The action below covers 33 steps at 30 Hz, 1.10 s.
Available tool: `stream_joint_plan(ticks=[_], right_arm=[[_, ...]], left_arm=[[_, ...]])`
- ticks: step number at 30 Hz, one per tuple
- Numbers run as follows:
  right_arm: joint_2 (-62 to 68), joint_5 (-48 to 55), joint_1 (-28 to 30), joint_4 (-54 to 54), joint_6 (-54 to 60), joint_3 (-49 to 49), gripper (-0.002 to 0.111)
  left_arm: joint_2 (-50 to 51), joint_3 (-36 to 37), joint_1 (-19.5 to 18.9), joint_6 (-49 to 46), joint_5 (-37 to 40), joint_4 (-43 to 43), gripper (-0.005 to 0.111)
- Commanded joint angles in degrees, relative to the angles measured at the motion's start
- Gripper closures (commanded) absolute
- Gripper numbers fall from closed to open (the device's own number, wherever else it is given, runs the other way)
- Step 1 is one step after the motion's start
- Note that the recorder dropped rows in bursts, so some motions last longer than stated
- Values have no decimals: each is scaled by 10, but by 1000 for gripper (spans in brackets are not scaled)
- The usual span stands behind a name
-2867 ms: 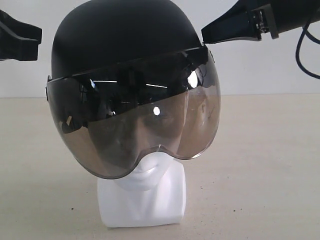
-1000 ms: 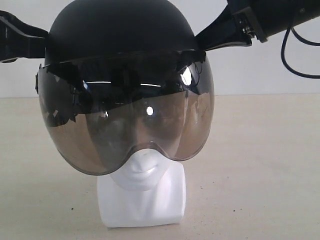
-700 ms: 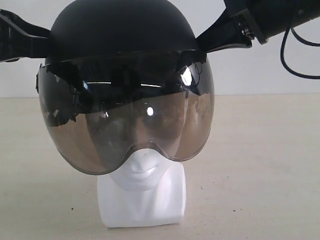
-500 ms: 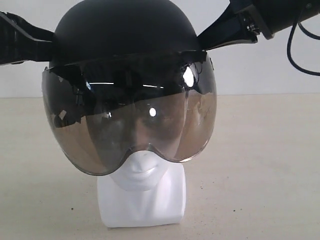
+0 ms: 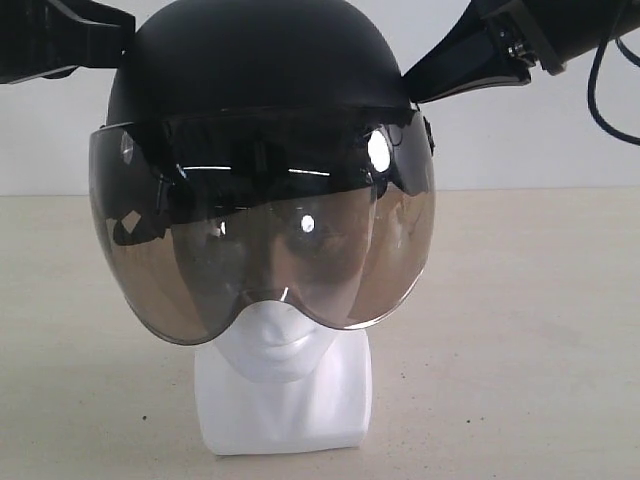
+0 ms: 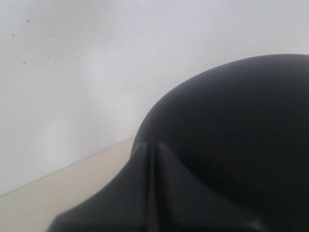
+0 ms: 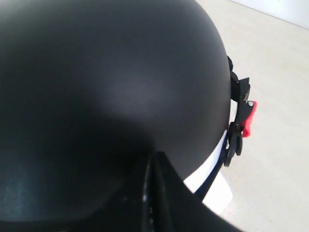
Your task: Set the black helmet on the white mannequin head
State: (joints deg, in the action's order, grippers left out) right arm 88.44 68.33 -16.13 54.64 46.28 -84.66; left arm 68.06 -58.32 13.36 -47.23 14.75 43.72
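Observation:
The black helmet (image 5: 250, 60) sits over the white mannequin head (image 5: 285, 390), and its smoky visor (image 5: 260, 230) covers the face down to the mouth. My left gripper (image 5: 125, 35) is shut, with its tips against the helmet's upper left side. In the left wrist view the left gripper (image 6: 150, 146) has its fingers together against the dome (image 6: 241, 125). My right gripper (image 5: 412, 85) is shut too, touching the shell at the upper right above the visor pivot. The right wrist view shows the right gripper (image 7: 153, 155) on the helmet's shell (image 7: 96, 87), with a white patch of the mannequin (image 7: 215, 188) below the rim.
The mannequin's block base stands on a beige table (image 5: 540, 330) in front of a white wall. A black cable (image 5: 600, 100) hangs from the right arm. A red strap clip (image 7: 247, 121) shows at the helmet's rim.
The left gripper has risen from the helmet's left side to its upper left. The helmet has shifted slightly to the right on the head. The right gripper stays at the upper right.

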Motion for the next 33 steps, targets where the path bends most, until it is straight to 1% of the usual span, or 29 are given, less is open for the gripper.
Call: stream_joint_plan(ticks=[1,9,14,16,21,23,26,28,29,33], right_arm=[[-9,16,-6,-1,-8,0,108],[-12,16,-6,-2,-14,0,108],[-17,16,-6,-7,-14,0,108],[-22,16,-6,-17,-14,0,108],[-38,16,-4,-45,-14,0,108],[-45,16,-4,-46,-12,0,108],[-67,16,-4,-63,0,0,108],[-89,16,-4,-80,1,0,108],[-101,16,-4,-90,1,0,108],[-157,16,-4,-98,1,35,108]], left_arm=[[7,-2,5,-5,32,11,102],[11,-3,5,-17,28,14,102],[29,-25,5,-31,51,21,102],[27,-29,5,-36,44,21,102],[-23,-30,3,-38,22,-5,102],[-50,-30,3,-37,28,-24,102],[-96,-30,-12,-27,50,-31,102],[-128,-30,-25,-1,65,-75,102],[-144,-29,-31,30,77,-115,102],[-202,-22,-42,234,158,-313,102]])
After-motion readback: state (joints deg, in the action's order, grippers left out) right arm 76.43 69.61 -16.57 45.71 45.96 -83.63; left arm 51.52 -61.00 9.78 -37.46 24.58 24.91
